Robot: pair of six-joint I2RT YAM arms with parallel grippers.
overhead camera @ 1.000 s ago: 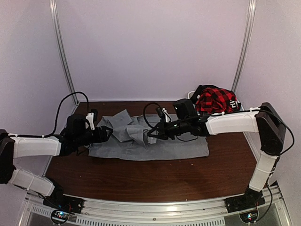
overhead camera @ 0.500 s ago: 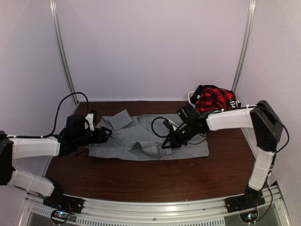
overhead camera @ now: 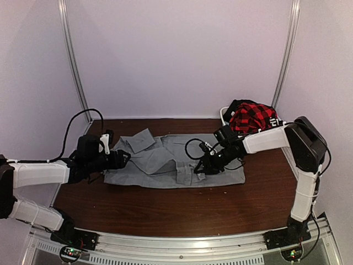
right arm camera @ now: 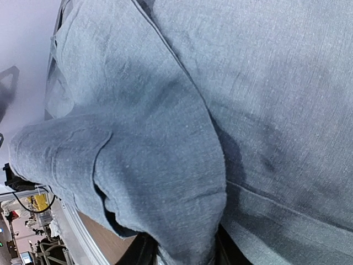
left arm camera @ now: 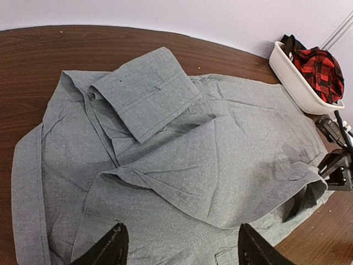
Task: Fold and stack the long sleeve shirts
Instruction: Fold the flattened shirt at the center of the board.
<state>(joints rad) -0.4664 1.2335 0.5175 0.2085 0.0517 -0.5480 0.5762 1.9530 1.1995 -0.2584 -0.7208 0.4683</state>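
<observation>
top view: grey shirt [overhead camera: 160, 161] is spread mid-table [overhead camera: 165, 207], with one cuffed sleeve [overhead camera: 142, 139] already turned in over the body. left gripper [overhead camera: 124, 158] hovers at the shirt's left edge, nothing held. right gripper [overhead camera: 199, 168] is down on the right half of the shirt with a fold of cloth bunched at its tip. red plaid shirt [overhead camera: 251, 117] is heaped at the far right corner, well apart from the grey one, and looks crumpled rather than folded. left wrist view: both fingers [left arm camera: 113, 249] are seen well apart over the near edge of the shirt, no cloth between them. the turned-in sleeve lies flat across the body. a raised flap is seen at the right side by the other arm's part-open gripper. the plaid shirt is seen sitting in a white bin [left arm camera: 292, 77]. right wrist view: jaws are part open around a thick doubled fold of grey cloth, lifted off the layer beneath. progress is judged early: one sleeve in, second side fold under way, body folds not done, no stack started, plaid shirt not yet laid out.
</observation>
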